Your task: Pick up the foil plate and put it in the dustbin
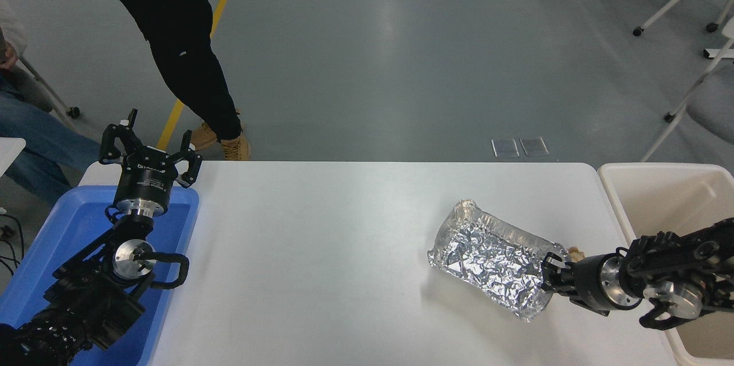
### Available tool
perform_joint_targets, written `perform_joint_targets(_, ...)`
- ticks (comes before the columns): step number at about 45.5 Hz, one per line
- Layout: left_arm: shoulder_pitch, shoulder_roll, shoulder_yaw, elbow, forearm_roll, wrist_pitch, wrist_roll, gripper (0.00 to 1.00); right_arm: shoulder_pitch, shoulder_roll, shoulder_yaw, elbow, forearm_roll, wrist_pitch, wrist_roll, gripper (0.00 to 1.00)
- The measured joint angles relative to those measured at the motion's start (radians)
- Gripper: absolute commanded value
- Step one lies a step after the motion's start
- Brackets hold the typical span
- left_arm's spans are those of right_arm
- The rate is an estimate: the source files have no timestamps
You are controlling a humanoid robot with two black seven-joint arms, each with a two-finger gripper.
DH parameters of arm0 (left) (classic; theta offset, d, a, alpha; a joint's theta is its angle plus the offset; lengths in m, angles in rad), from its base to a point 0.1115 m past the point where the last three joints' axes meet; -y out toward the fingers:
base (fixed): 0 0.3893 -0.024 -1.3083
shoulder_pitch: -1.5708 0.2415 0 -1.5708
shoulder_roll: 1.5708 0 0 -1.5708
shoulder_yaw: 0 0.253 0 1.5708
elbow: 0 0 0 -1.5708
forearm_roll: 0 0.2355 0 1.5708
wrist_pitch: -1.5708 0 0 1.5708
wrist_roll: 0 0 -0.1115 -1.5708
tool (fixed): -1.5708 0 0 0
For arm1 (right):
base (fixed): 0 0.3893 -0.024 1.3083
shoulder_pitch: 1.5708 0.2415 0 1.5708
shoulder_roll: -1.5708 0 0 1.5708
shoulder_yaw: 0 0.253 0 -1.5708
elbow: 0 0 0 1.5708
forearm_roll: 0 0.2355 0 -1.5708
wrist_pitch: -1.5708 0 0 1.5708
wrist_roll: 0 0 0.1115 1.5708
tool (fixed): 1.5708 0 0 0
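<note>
Now the right gripper (555, 274) was clamped on the foil plate (487, 260) at its near-right rim, plate tilted w/ a shadow under it, just left of the dustbin (676, 205). Left gripper (150, 148) sat w/ fingers apart, far left of the dustbin.

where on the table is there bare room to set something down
The widest bare patch is the middle of the white table, between the blue tub with the parked left gripper and the foil plate. The far strip beyond the plate is bare too. The right end is crowded: the right gripper shut on the plate, beside the dustbin.
</note>
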Motion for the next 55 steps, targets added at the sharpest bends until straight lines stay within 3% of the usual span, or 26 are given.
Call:
perform_joint_targets(30,0.000,0.000,0.000,0.000,0.000,0.000,0.000,0.99,0.546,-0.094,-0.086,0.001,0.013,0.261,0.000,0.00)
perform_joint_targets(55,0.000,0.000,0.000,0.000,0.000,0.000,0.000,0.99,0.608,-0.158,-0.122,-0.120,0.016,0.324,-0.001,0.00)
